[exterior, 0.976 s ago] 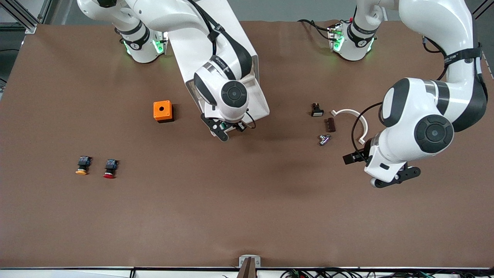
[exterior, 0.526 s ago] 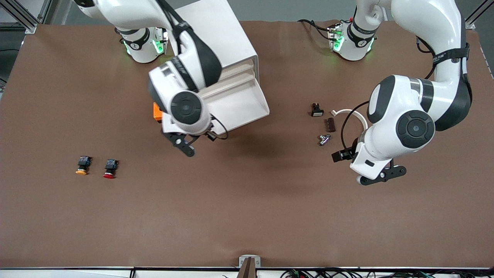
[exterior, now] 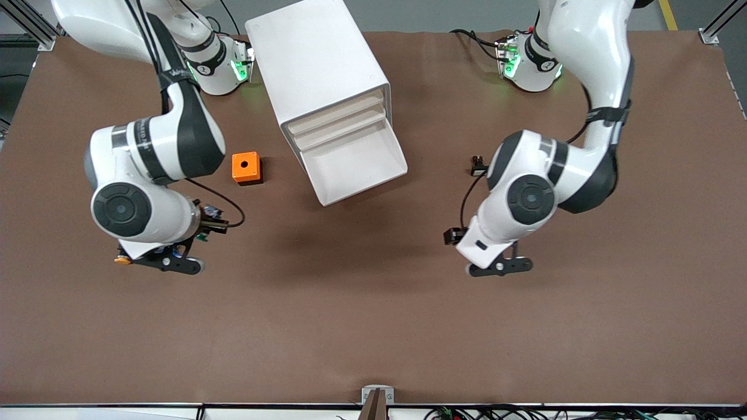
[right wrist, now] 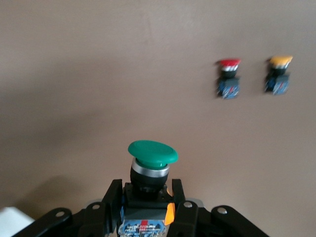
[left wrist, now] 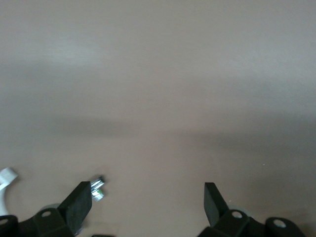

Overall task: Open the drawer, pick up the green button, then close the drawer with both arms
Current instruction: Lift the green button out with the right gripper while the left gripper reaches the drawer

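The white cabinet (exterior: 318, 64) stands near the robots' bases with its lowest drawer (exterior: 359, 163) pulled open and showing nothing inside. My right gripper (exterior: 169, 263) hangs over the table toward the right arm's end, above the spot beside the yellow-capped button (exterior: 122, 261). In the right wrist view this gripper (right wrist: 145, 190) is shut on the black-and-blue body of the green-capped button (right wrist: 152, 153), cap pointing away from the hand. My left gripper (exterior: 501, 266) is over bare table toward the left arm's end; in the left wrist view it (left wrist: 146, 202) is open and empty.
An orange box (exterior: 246, 168) sits beside the cabinet. The red-capped button (right wrist: 228, 79) and the yellow-capped button (right wrist: 279, 74) lie side by side on the table. A small black part (exterior: 478, 166) lies by the left arm. A metal part (left wrist: 97, 187) and a white curved piece (left wrist: 6, 180) lie near the left gripper.
The right arm swung from the open drawer toward its end of the table, to above the red and yellow buttons. The left arm moved toward the table's middle. The drawer stays open.
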Robot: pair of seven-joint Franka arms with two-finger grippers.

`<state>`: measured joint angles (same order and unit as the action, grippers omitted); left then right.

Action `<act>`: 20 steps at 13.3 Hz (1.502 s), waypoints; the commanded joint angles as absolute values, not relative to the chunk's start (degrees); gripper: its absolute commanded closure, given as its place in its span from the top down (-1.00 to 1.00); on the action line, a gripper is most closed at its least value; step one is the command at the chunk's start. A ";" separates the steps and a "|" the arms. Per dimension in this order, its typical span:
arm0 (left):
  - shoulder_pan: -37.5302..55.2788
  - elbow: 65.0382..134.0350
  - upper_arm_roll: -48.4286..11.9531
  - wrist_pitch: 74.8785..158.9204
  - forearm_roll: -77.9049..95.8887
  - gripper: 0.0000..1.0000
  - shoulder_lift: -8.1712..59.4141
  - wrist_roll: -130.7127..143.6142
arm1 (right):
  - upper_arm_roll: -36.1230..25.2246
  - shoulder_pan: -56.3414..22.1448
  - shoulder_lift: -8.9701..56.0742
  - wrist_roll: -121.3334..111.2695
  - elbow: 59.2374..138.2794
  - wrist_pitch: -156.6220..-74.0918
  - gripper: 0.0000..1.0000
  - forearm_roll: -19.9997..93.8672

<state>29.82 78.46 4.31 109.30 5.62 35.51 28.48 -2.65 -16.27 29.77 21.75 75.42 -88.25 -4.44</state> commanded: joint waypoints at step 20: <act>46.14 93.96 0.97 124.72 5.19 1.00 36.03 44.46 | -1.58 -7.73 38.76 3.08 93.34 -122.87 -0.71 -10.20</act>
